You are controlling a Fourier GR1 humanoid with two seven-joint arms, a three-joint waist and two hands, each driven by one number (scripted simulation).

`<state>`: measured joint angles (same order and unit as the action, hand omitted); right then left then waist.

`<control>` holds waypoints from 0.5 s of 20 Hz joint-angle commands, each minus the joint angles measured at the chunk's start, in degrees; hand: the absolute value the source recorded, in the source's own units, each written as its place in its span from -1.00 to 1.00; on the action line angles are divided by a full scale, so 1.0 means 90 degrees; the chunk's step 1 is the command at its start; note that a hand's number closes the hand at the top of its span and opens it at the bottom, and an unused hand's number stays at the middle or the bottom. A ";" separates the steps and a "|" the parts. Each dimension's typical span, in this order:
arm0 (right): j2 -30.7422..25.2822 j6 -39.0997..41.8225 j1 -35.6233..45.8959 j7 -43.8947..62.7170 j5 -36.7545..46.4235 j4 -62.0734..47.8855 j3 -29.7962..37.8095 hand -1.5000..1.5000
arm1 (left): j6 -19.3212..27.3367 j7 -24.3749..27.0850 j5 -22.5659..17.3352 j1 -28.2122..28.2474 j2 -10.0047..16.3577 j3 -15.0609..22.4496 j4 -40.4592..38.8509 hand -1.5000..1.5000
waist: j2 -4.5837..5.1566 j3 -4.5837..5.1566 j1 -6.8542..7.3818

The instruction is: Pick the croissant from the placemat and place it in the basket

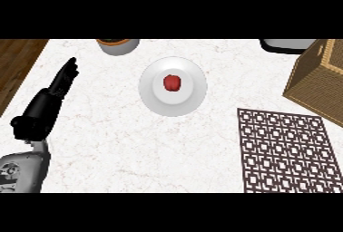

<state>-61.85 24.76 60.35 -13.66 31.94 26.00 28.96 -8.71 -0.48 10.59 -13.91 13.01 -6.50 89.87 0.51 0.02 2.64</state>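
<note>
My feed shows left robot hand (46,105): matte black, slim tapering fingers (64,76), blocky black wrist housing. Behind it rounded light-grey forearm shell (25,168), small dark markings on its lower left side.

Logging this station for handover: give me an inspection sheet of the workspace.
Surface: white marbled counter.
Job's things: brown lattice placemat at right, wicker basket beyond it; croissant nothing seen.
Clutter: white plate bearing a red fruit; grey pot at the far edge; black-and-white object, cut off.
Hands: left hand open, fingers straight, at left; right hand not in view.
Cables: nothing seen.
Surroundings: wood floor at left.
</note>
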 commanded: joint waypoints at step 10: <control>0.0628 0.0245 0.0768 0.0905 0.0849 -0.0614 -0.1027 1.00 | 0.0047 0.0196 0.0046 0.0034 0.0027 -0.0113 -0.0148 0.00 | 0.0017 -0.0004 -0.0082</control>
<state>-56.70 26.62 65.85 -7.59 37.11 21.60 22.20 -8.99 -0.11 10.39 -13.70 13.45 -7.33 89.44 0.60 -0.02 2.03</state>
